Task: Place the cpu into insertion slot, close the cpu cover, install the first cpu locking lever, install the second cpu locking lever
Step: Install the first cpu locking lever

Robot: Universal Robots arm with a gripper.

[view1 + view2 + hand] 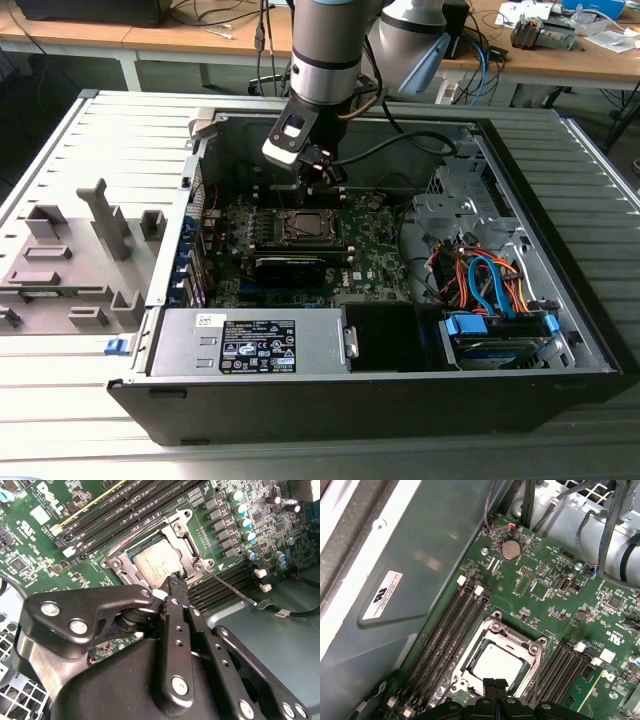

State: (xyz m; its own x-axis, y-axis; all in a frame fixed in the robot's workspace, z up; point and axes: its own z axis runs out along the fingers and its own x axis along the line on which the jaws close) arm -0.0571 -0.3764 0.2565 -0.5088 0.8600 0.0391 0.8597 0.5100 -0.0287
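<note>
**Chip seated under its frame, closed tool at the socket's edge**

The socket [116, 560] sits hemmed in on the green board [545, 580]. Long black memory slots [455, 625] run close along two opposite sides of it. Beyond one bank, the grey case wall [435, 545] rises just past the board's edge. In the exterior view the tool hangs above the socket, and the bundled cables [490, 280] lie well apart towards the exterior view's right. The computer case [400, 390] lies open on the slatted grey table [60, 140].

The chip [156, 564] rests flat inside the socket, its dull silver-grey top showing through the cut-out. The silvery cover frame [512, 636] lies down around it. A thin metal lever [227, 585] slants away from one socket corner across the memory slots, and its tip reaches towards the case wall.

The tool [174, 579] is closed, with its black fingertips pressed together and nothing visible between them. It hangs just at the socket's rim, right beside the chip.
</note>
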